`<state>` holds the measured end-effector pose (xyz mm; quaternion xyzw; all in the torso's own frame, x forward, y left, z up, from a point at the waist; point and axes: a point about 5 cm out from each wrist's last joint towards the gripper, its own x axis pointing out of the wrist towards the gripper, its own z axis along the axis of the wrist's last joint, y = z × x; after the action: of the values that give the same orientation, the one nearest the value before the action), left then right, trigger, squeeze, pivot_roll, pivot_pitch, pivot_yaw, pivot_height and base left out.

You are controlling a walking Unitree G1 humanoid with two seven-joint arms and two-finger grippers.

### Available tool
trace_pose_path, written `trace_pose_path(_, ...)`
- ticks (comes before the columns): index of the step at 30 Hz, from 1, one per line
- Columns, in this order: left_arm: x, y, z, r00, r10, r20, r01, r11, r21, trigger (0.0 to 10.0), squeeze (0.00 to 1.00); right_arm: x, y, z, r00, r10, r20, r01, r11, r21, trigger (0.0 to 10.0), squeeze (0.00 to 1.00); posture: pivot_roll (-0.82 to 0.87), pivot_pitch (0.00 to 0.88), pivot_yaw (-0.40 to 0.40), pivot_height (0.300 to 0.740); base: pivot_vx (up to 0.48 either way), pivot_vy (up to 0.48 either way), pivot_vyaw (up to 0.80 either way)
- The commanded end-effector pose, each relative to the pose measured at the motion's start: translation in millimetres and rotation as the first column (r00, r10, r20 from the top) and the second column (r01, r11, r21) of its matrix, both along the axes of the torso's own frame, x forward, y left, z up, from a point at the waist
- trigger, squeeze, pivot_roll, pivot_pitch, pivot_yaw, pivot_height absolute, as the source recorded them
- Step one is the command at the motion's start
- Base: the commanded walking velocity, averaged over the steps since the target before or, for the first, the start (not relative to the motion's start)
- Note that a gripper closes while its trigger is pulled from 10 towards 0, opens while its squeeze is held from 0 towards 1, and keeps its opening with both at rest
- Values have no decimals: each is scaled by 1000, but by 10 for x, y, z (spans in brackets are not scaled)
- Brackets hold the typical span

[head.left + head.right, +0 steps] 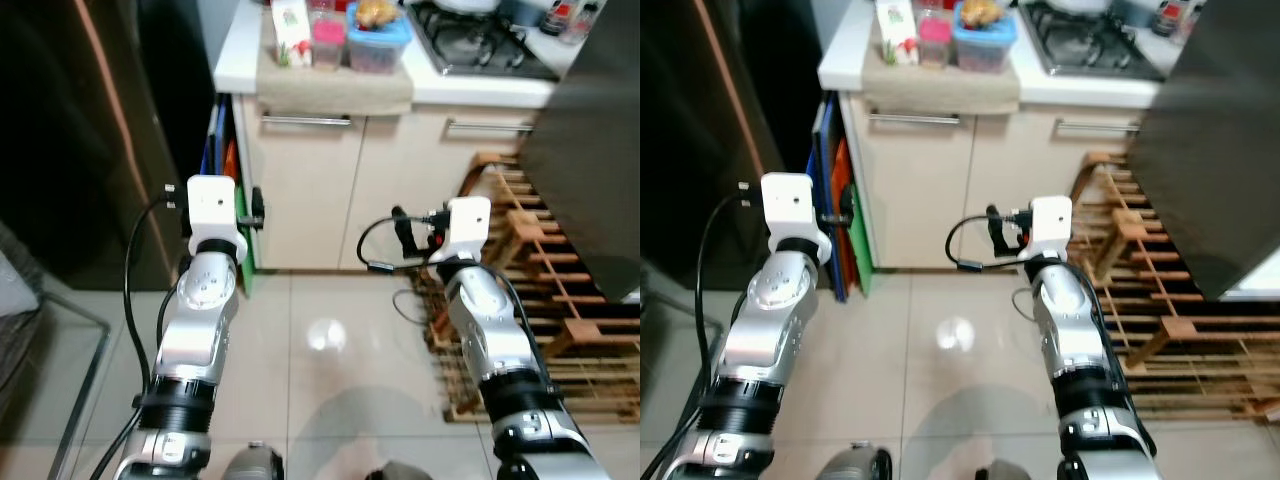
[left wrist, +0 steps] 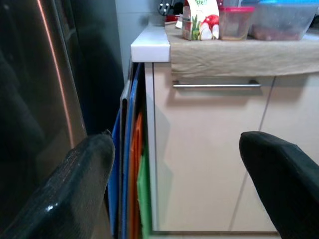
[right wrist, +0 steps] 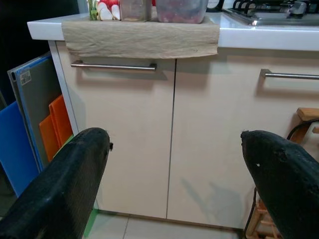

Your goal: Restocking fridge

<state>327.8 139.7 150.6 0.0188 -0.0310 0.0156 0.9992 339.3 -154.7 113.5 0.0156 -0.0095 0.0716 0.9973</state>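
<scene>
On the white counter (image 1: 232, 58) lies a beige cloth (image 1: 335, 90) carrying a carton with a vegetable print (image 1: 291, 30), a pink-lidded tub (image 1: 327, 40) and a blue-lidded tub of food (image 1: 377, 42). A tall dark fridge front (image 1: 90, 130) stands at the left. Both arms are held out at counter-top height, about level with the base of the tubs. My left gripper (image 2: 184, 189) is open and empty, facing the gap between fridge and cabinet. My right gripper (image 3: 174, 184) is open and empty, facing the cabinet doors (image 3: 124, 139).
Blue, orange and green boards (image 2: 132, 169) stand in the gap beside the cabinet. A gas hob (image 1: 480, 40) is on the counter's right. A dark panel (image 1: 590, 150) juts in at the right above a wooden slatted rack (image 1: 560, 300) on the tiled floor (image 1: 320, 340).
</scene>
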Motion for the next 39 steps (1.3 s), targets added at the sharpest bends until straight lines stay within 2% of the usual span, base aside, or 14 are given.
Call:
trace_pose_path(1,16,-50,30,999,-30,14,30,1000,4,10000,0,-15,-92,21,999,-40,15,40,999,7,10000,0,-73,73,-27,740,480,0,0)
trace_pose_path(3,29,-44,50,1000,-19,25,19,1000,19,10000,0,-20,-95,34,999,-46,23,45,999,24,10000,0,-74,71,-23,740,480,0,0)
trace_pose_path(4,38,-45,63,999,-19,31,19,1000,18,10000,0,-16,-92,46,998,-58,17,56,995,81,10000,0,-75,71,-22,740,480,0,0)
trace_pose_path(5,45,-48,73,999,-21,36,21,1000,18,10000,0,-8,-90,59,997,-72,1,71,982,175,10000,0,-74,72,-22,740,480,0,0)
trace_pose_path(6,50,-52,86,999,-26,42,25,1000,20,10000,0,0,-99,72,996,-84,-4,83,976,200,10000,0,-74,73,-21,740,480,0,0)
trace_pose_path(7,50,-52,86,999,-26,42,25,1000,20,10000,0,0,-99,72,996,-84,-4,83,976,200,10000,0,-74,73,-21,740,480,0,0)
trace_pose_path(10,58,-64,131,997,-40,70,37,999,32,10000,0,4,-67,118,998,-60,37,56,992,109,10000,0,-74,71,-16,740,480,0,0)
trace_pose_path(13,63,-92,188,993,-63,103,57,997,56,10000,0,-2,-48,126,997,-49,54,45,995,84,10000,0,-71,65,-16,740,480,0,0)
trace_pose_path(21,84,-73,228,991,-61,123,55,997,53,10000,0,11,-26,128,998,-42,47,38,995,92,10000,0,-62,55,-17,740,480,0,0)
trace_pose_path(24,87,-69,230,990,-60,126,54,997,55,10000,0,16,8,134,998,-25,52,21,997,70,10000,0,-58,53,-20,740,480,0,0)
trace_pose_path(28,86,-64,239,989,-60,133,52,997,59,10000,0,20,30,144,998,-12,62,9,998,55,10000,0,-56,51,-21,740,480,0,770)
trace_pose_path(31,86,-57,251,988,-62,140,54,997,60,10000,0,23,4,164,997,-37,73,32,997,64,10000,0,-54,49,-20,740,480,0,0)
trace_pose_path(39,90,-122,278,982,-105,154,96,993,64,10000,0,7,11,147,997,-31,77,27,998,54,10000,0,-58,42,-14,740,480,0,0)
